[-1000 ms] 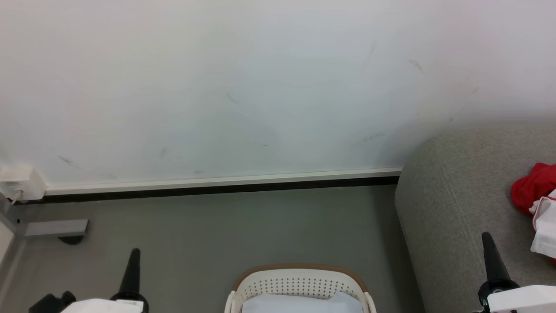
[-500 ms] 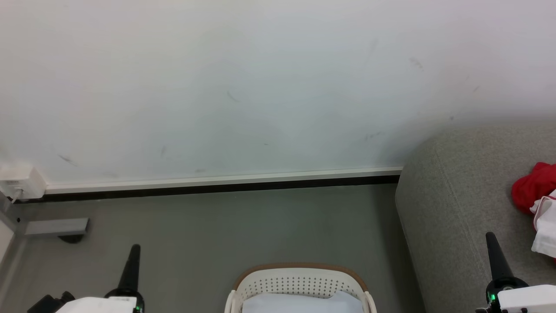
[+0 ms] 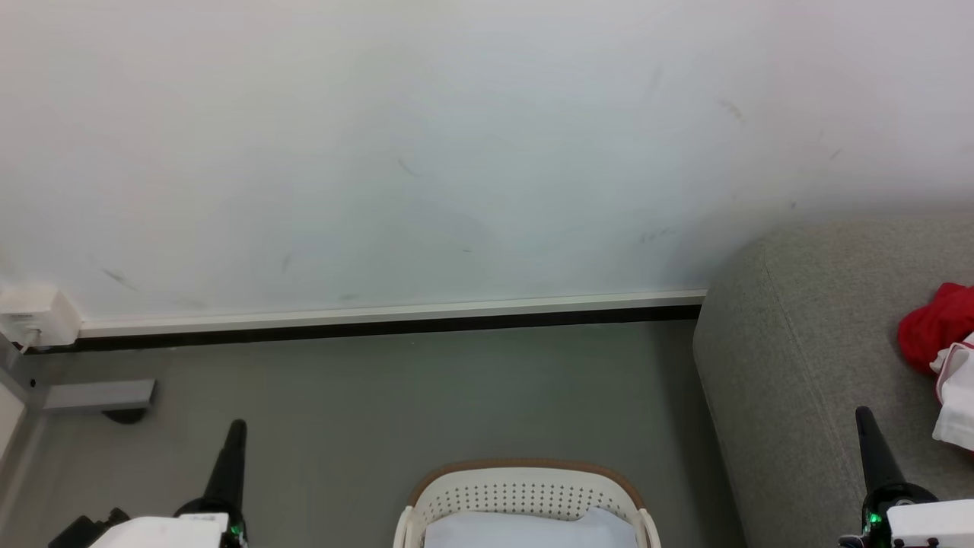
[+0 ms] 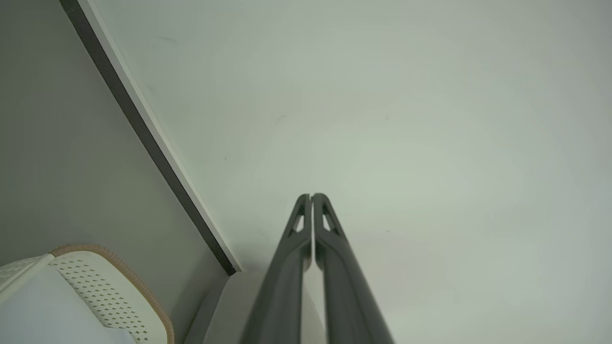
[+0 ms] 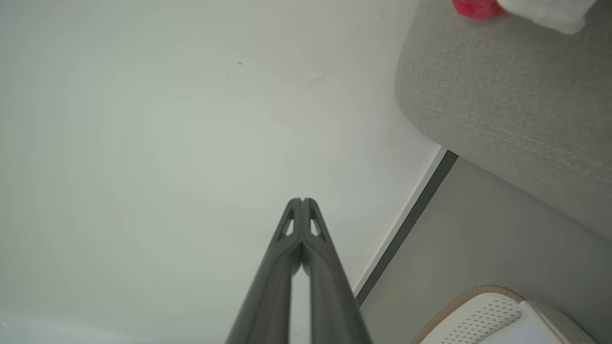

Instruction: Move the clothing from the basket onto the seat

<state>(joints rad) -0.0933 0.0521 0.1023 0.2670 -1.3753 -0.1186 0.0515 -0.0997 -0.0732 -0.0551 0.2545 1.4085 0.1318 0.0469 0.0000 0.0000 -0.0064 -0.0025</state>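
Left gripper: two long, dark, matt fingers with slotted tips, pressed together tip to tip and pointing at the wall. Right gripper: two fingers of the same tapered form, likewise pressed together. Each rises from a white wrist housing at a lower corner of the head view. Between them, on the floor, stands one basket: rounded white plastic, its wall pierced by rows of small holes, its rim a tan-brown woven band. A pale, smooth surface fills its inside; what it is cannot be told. A strip of bare floor separates the basket from the rounded end of the one seat, light-grey, coarse-woven, with a stitched seam running along its edge. The clothing lies on top of the seat, well in from that rounded end: two pieces, one crumpled red, and touching it one white piece with red trim. Behind, a scuffed white wall meets the matt grey floor at a pale skirting board with a dark strip beneath.
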